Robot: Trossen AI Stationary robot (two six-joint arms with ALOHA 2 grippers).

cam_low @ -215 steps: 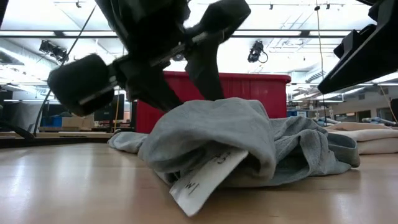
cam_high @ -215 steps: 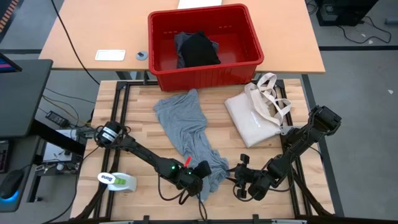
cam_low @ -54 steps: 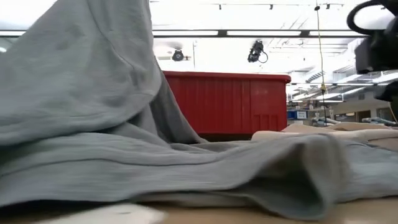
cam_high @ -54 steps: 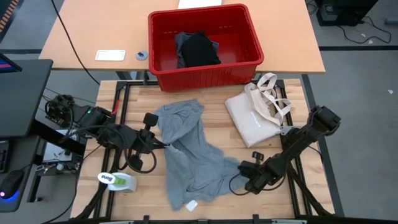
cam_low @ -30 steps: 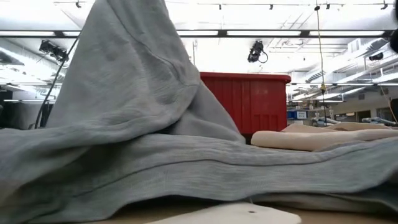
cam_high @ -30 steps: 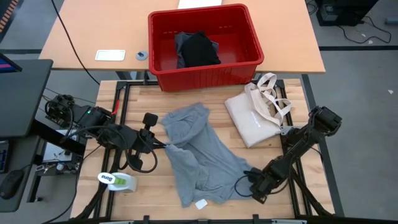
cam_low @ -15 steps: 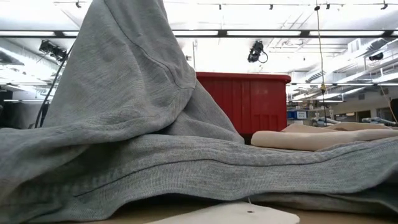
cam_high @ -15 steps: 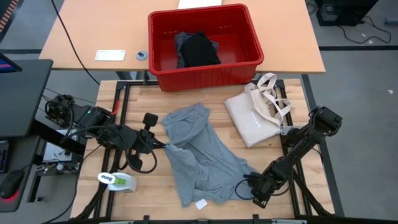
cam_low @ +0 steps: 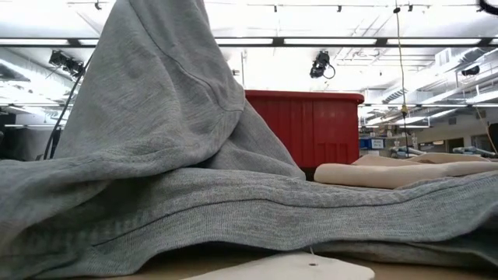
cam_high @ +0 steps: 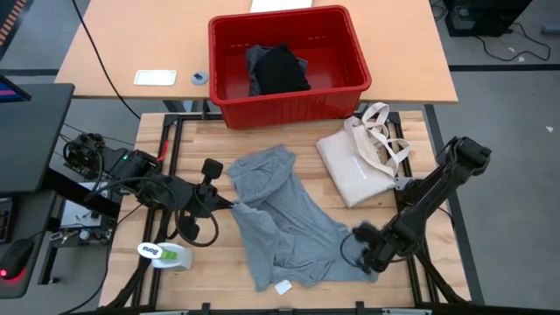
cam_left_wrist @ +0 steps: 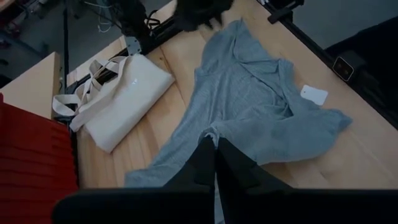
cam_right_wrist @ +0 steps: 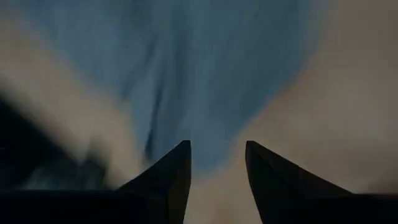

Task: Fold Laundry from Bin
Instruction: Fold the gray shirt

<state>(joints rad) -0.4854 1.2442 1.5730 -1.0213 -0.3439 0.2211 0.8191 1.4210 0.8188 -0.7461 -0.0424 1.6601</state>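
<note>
High view: the wooden table (cam_high: 184, 131) carries the work, and at its 12 o'clock edge stands the red bin (cam_high: 289, 63), holding a black garment (cam_high: 282, 70) with a bluish one under it. The grey T-shirt (cam_high: 280, 219) lies spread across the table's middle, running from about 11 o'clock down to 5 o'clock, its white tag (cam_high: 283, 286) showing at the near hem. The cream tote bag (cam_high: 357, 166) sits at 2 o'clock, apart from the shirt.

The change is on the right. The right gripper (cam_high: 366, 248) is open near the shirt's 5 o'clock corner: in the right wrist view its fingers (cam_right_wrist: 165, 180) stand apart with nothing between them, cloth lying beyond. The arm is low over the table and the corner rests on the wood. The left gripper (cam_high: 229, 202) stays clamped on the shirt's edge at 9 o'clock, fingers (cam_left_wrist: 205, 163) pressed together on a raised peak of cloth, which the low view shows as a tent.

By this reading, the spreading is not finished; the shirt is still rumpled, with one side held up, folding not yet begun, two garments left in the bin.
</note>
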